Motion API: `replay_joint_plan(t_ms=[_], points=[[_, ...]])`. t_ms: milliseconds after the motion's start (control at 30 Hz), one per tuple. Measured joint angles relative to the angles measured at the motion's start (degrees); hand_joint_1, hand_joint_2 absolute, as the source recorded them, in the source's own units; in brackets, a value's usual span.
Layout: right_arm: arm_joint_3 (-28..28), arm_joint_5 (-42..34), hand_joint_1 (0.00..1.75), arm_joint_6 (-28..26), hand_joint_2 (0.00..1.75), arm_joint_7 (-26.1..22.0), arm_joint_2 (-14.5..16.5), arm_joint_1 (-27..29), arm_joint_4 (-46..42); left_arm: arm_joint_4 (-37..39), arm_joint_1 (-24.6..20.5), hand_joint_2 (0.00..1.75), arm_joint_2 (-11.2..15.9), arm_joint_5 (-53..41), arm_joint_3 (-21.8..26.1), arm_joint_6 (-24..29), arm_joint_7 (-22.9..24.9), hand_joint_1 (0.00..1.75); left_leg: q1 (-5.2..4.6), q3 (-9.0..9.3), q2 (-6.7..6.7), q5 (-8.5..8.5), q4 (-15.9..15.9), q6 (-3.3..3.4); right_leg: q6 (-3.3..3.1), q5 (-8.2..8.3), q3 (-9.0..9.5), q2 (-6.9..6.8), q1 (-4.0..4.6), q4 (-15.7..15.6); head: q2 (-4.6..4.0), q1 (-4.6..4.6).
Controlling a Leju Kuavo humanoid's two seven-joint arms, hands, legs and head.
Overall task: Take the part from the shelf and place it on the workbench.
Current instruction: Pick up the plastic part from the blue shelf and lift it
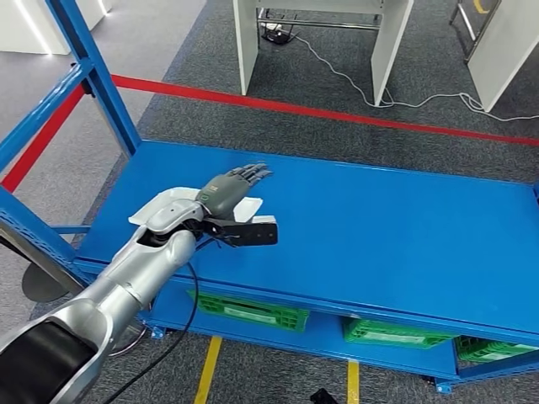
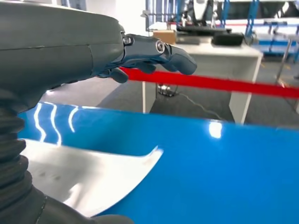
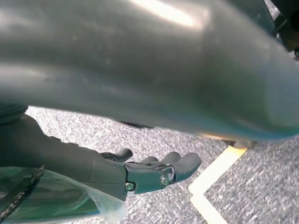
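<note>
Part (image 1: 167,202) lies flat on the shelf top (image 1: 381,227), toward its left end. Left hand (image 1: 232,189) sits over the part, fingers extended out flat above it toward the shelf's far edge. Crates (image 1: 254,310) on the lower level under the shelf top. Tape line (image 1: 317,110) runs across the floor behind the shelf, desk (image 1: 317,34) beyond it. Right hand (image 3: 151,172) hangs above the floor.

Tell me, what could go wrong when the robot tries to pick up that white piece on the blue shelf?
The white part lies flat and thin on the shiny blue shelf, so the left hand, hovering open over it, may struggle to get fingers underneath. It might slide instead of lifting. It also sits near the shelf's left end, so a push could possibly knock it off.
</note>
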Motion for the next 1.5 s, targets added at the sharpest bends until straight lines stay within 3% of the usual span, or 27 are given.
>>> replay_joint_plan(t_ms=[67,167,200,233,267,333,400,533,600,667,700,733,767,867,933,1033,1100,1167,1233,1267,1367,1433,1500], points=[[0.1,-0.1,0.00,0.1,0.00,0.0,0.0,0.0,0.0,0.0,-0.5,1.75,0.1,-0.2,-1.3,-1.7,0.0,0.00,0.31,0.39,0.05,0.35,-0.7,0.33,0.52,-1.84,-1.41,-0.03,0.00,2.7,0.00,0.08],[0.3,-0.1,0.00,0.2,0.00,0.0,-0.1,0.1,0.0,0.2,-1.1,1.75,0.3,-0.2,-3.1,-3.3,-0.2,0.00,0.40,0.43,0.10,0.46,-0.8,0.53,1.07,-6.40,-6.66,-0.09,-0.18,13.3,0.00,0.11],[0.4,-0.1,0.00,0.2,0.00,0.0,-0.1,0.1,0.0,0.3,-1.0,1.75,0.4,-0.2,-3.6,-3.4,-0.2,0.00,0.40,0.43,0.11,0.45,-0.8,0.52,1.20,-6.69,-7.78,-0.10,-0.25,15.3,0.00,0.09],[0.4,-0.1,0.00,0.2,0.00,0.0,-0.2,0.1,0.0,0.4,-1.0,1.75,0.6,-0.2,-3.9,-3.5,-0.2,0.00,0.43,0.43,0.11,0.43,-0.8,0.49,1.32,-5.89,-7.89,-0.13,-0.33,15.2,0.00,0.10],[0.4,-0.1,0.00,0.2,0.00,0.0,-0.3,0.1,0.0,0.5,-1.0,1.75,0.6,-0.1,-4.3,-3.5,-0.2,0.00,0.48,0.44,0.10,0.37,-0.7,0.40,1.42,-4.15,-6.84,-0.19,-0.46,12.9,0.00,0.10],[0.4,-0.2,0.00,0.2,0.00,0.0,-0.4,0.1,0.0,0.8,-1.1,1.75,0.8,-0.1,-4.9,-3.4,0.0,0.00,0.48,0.34,0.02,0.07,-0.2,-0.05,1.66,-0.65,-2.88,-0.40,-0.70,5.0,0.00,0.15],[0.5,-0.3,0.00,0.2,0.00,0.0,-0.4,0.0,0.0,1.0,-1.2,1.75,0.9,-0.3,-5.3,-3.3,0.4,0.00,0.26,0.09,-0.06,-0.15,0.3,-0.60,1.24,0.35,-0.45,-0.36,-0.73,0.6,0.00,0.14],[0.5,-0.4,0.00,0.2,0.00,0.0,-0.4,0.1,0.0,1.5,-1.4,1.75,1.3,-0.6,-6.3,-3.1,0.9,0.00,0.39,-0.31,-0.02,-1.00,1.3,-1.29,-0.35,0.30,-0.17,-0.10,-0.62,0.3,0.00,0.14],[0.5,-0.4,0.00,0.2,0.00,0.0,-0.4,0.1,0.0,1.6,-1.5,1.75,1.4,-0.6,-6.5,-3.1,0.9,0.00,0.49,-2.21,0.00,-3.88,6.0,-1.78,-0.92,0.35,-0.05,-0.12,-0.67,0.2,0.00,0.08],[0.5,-0.4,0.00,0.2,0.00,0.0,-0.4,0.1,0.0,1.8,-1.4,1.75,1.5,-0.5,-6.8,-3.1,1.0,0.00,0.51,-5.53,0.01,-7.30,13.6,-1.99,-1.15,0.28,-0.04,-0.13,-0.55,0.2,0.00,0.06],[0.5,-0.4,0.00,0.2,0.00,0.0,-0.4,0.1,0.0,1.9,-1.3,1.75,1.6,-0.4,-6.9,-3.1,1.1,0.00,0.51,-6.71,0.01,-7.99,16.2,-1.93,-1.19,0.25,-0.01,-0.11,-0.47,0.2,0.00,0.05],[0.5,-0.5,0.00,0.1,0.00,0.0,-0.4,0.2,0.0,2.0,-1.2,1.75,1.8,-0.2,-7.0,-3.0,1.2,0.00,0.49,-7.02,0.00,-7.61,16.8,-1.75,-1.24,0.22,0.03,-0.06,-0.37,0.3,0.00,0.05],[0.5,-0.5,0.00,0.1,0.00,-0.1,-0.4,0.2,0.0,2.1,-1.2,1.75,1.9,0.1,-7.1,-2.9,1.3,0.00,0.44,-6.28,0.00,-6.12,15.1,-1.45,-1.25,0.19,0.11,-0.01,-0.29,0.3,0.00,0.05],[0.5,-0.9,0.00,0.0,0.00,-0.2,-0.4,0.2,0.0,2.3,-1.1,1.75,2.2,0.7,-7.1,-1.8,1.9,0.00,-0.07,-1.20,-0.03,-0.77,4.0,-0.30,-1.15,0.08,0.25,0.10,-0.14,0.3,0.00,0.09],[0.5,-1.2,0.00,-0.2,0.00,-0.3,-0.4,0.2,0.0,2.5,-1.0,1.75,2.5,0.6,-7.1,-0.7,2.6,0.00,-0.45,0.07,-0.05,-0.29,0.8,0.08,-0.79,0.17,-0.06,0.09,-0.14,0.2,0.00,0.10],[0.5,-1.6,0.00,-0.5,0.00,-0.3,-0.4,0.3,0.0,2.7,-0.7,1.75,2.8,-0.1,-7.1,1.9,4.4,0.00,-0.24,0.39,0.01,-0.08,-0.3,0.35,-0.03,-0.22,-0.54,0.03,-0.17,0.5,0.00,0.11],[0.5,-1.7,0.00,-0.5,0.00,-0.2,-0.4,0.4,0.0,2.9,-0.6,1.75,2.9,-0.5,-7.0,3.0,5.1,0.00,0.11,0.75,0.06,0.25,-1.0,0.64,0.40,-2.48,-2.37,-0.01,-0.15,4.2,0.00,0.25],[0.5,-1.8,0.00,-0.6,0.00,-0.1,-0.4,0.4,0.0,3.0,-0.3,1.75,3.0,-0.8,-7.0,3.6,5.7,0.00,0.10,0.76,0.07,0.26,-1.0,0.77,0.78,-5.65,-5.91,-0.02,-0.27,11.5,0.00,0.33],[0.5,-2.0,0.00,-0.7,0.00,0.0,-0.4,0.6,0.0,3.3,0.2,1.75,3.0,-1.5,-7.1,5.0,7.0,0.00,0.11,0.75,0.07,0.23,-0.9,0.75,1.13,-6.35,-8.18,-0.07,-0.45,15.6,0.00,0.34],[0.5,-2.2,0.00,-0.8,0.00,0.0,-0.4,0.7,0.0,3.3,0.5,1.75,3.0,-2.2,-7.0,6.2,7.9,0.00,0.16,0.75,0.07,0.18,-0.9,0.69,1.26,-5.12,-7.76,-0.13,-0.54,14.5,0.00,0.35],[0.4,-2.6,0.00,-1.2,0.00,-0.1,-0.5,0.8,0.0,3.4,0.9,1.75,3.0,-4.0,-6.9,10.4,10.9,0.00,0.36,0.75,0.01,-0.12,-0.5,0.26,1.54,-0.41,-3.24,-0.40,-0.80,5.2,0.00,0.34],[0.4,-2.8,0.00,-1.4,0.00,-0.1,-0.5,0.8,0.0,3.3,1.2,1.75,3.1,-4.9,-6.5,13.6,12.5,0.00,0.18,0.52,-0.04,-0.37,0.0,-0.19,1.23,0.20,-1.02,-0.33,-0.78,1.4,0.00,0.39],[0.4,-3.1,0.00,-1.6,0.00,-0.2,-0.5,1.0,0.0,3.3,1.9,1.75,3.2,-5.4,-5.8,16.3,13.6,0.00,0.02,0.41,-0.05,-0.46,0.3,-0.58,0.51,0.10,-0.17,-0.12,-0.58,0.3,0.00,0.43]])
